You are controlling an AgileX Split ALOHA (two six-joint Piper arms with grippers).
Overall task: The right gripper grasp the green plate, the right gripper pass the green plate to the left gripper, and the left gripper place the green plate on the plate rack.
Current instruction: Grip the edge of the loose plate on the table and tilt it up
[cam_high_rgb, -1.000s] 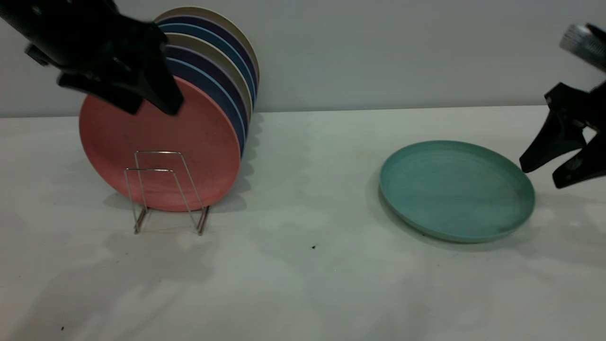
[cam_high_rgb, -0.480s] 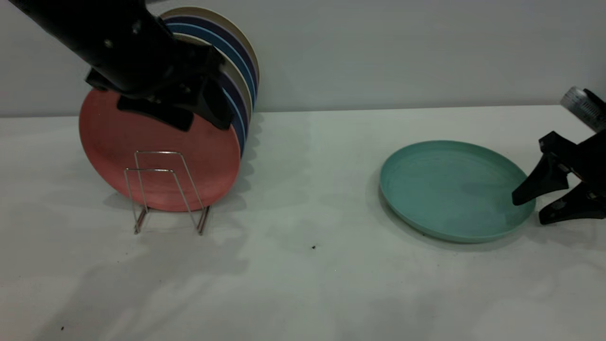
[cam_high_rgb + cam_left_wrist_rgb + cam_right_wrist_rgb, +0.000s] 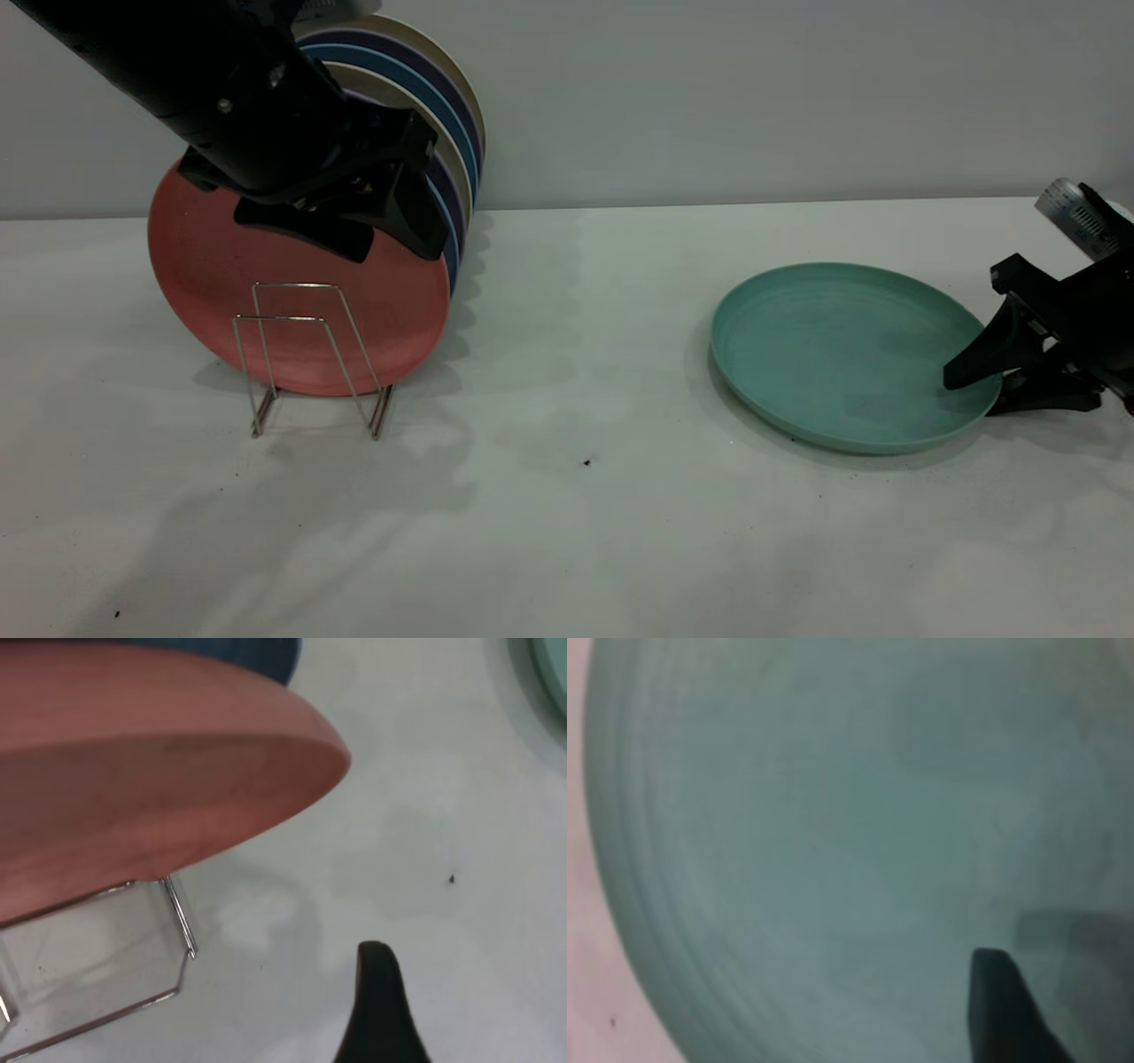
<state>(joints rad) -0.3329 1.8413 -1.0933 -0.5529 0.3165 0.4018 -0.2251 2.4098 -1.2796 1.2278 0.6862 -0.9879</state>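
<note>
The green plate [image 3: 842, 354] lies flat on the white table at the right. My right gripper [image 3: 972, 397] is open at its right rim, with one finger over the inside of the plate and the other low on the table outside the rim. In the right wrist view the green plate [image 3: 833, 842] fills the picture, with one finger [image 3: 1001, 1010] above it. My left gripper [image 3: 394, 251] is open and empty, and hangs in front of the upright plates above the plate rack [image 3: 306, 354]. The left wrist view shows the rack [image 3: 177, 930] and one finger [image 3: 381, 1010].
A salmon-pink plate [image 3: 230, 292] stands upright in the rack, with several blue, dark and beige plates [image 3: 443, 133] stacked behind it against the grey wall. The pink plate also shows in the left wrist view [image 3: 133, 788]. A small dark speck [image 3: 586, 462] lies mid-table.
My right gripper has come down and leftward to the green plate's rim, its fingers now astride it. My left arm has swung right and down in front of the stacked plates.
</note>
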